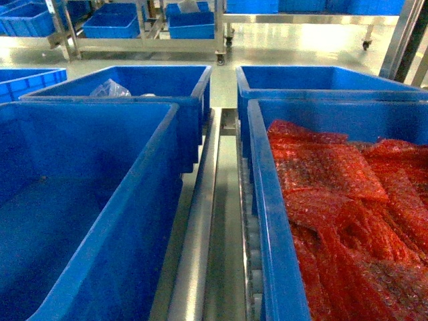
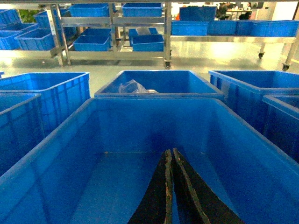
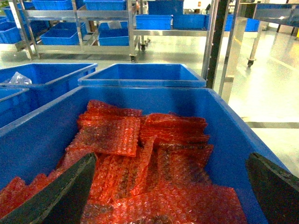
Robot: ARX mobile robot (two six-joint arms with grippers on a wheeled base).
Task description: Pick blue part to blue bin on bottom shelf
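Two tools: both in view only through their wrist cameras; neither shows in the head view.
Left tool (image 2: pixel 172 186): its dark fingers are pressed together and carry nothing. It hangs over the empty bin (image 2: pixel 140 140), whose floor lies bare just below and ahead of the tips.
Right tool (image 3: pixel 170 186): fingers spread wide, one at each lower corner of its view, nothing between them. Right under it sits the full bin (image 3: pixel 224 121), packed with red bubble-wrap bags (image 3: pixel 135 154).
Blue part: you cannot see one anywhere in these views; nothing blue shows among the red bags, so its place is unknown.
Bottom shelf (image 1: pixel 200 221): the steel rail and white rollers run between the two near bins, beside both tools.
Step in hand: by my judgement, the search before the pick; nothing is grasped yet.
Next move: you likely need to find the part first, perhaps in the far bin with the clear plastic bag (image 1: pixel 110 88), then open the left tool before it descends.
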